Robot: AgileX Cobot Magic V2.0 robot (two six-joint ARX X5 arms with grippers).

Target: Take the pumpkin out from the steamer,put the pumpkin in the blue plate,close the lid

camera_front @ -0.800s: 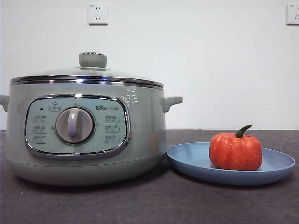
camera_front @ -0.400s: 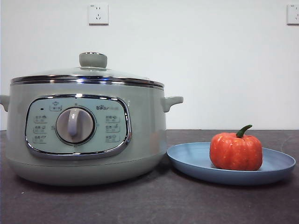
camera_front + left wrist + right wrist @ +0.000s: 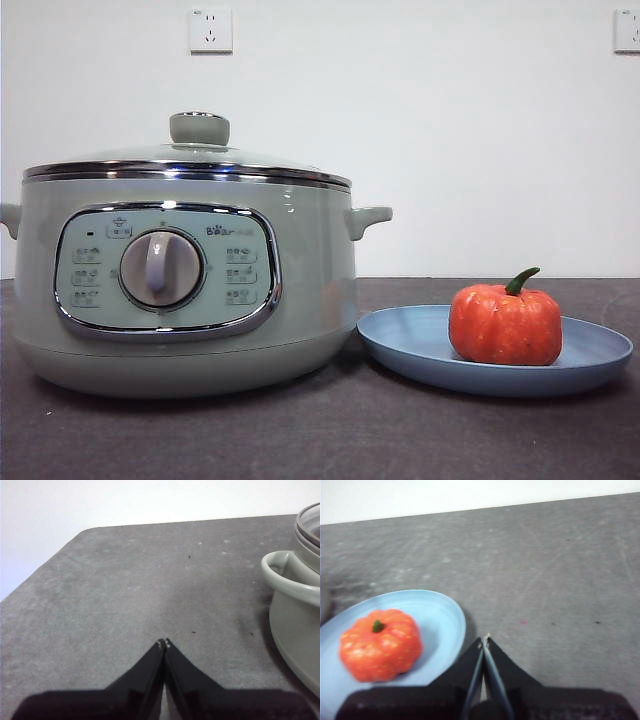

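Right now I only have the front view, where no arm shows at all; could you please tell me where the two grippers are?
Observer: The right gripper hangs shut over bare table just beside the blue plate, apart from the pumpkin.
Operator: Thank you, and the left one?
Observer: The left gripper is shut too, over the table near the steamer, touching nothing.
Operator: Is the lid on from up there?
Observer: The lid sits on the pot's rim.

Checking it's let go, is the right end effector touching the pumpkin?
Apart. In the right wrist view, the right end effector is shut beyond the blue plate's rim from the pumpkin.
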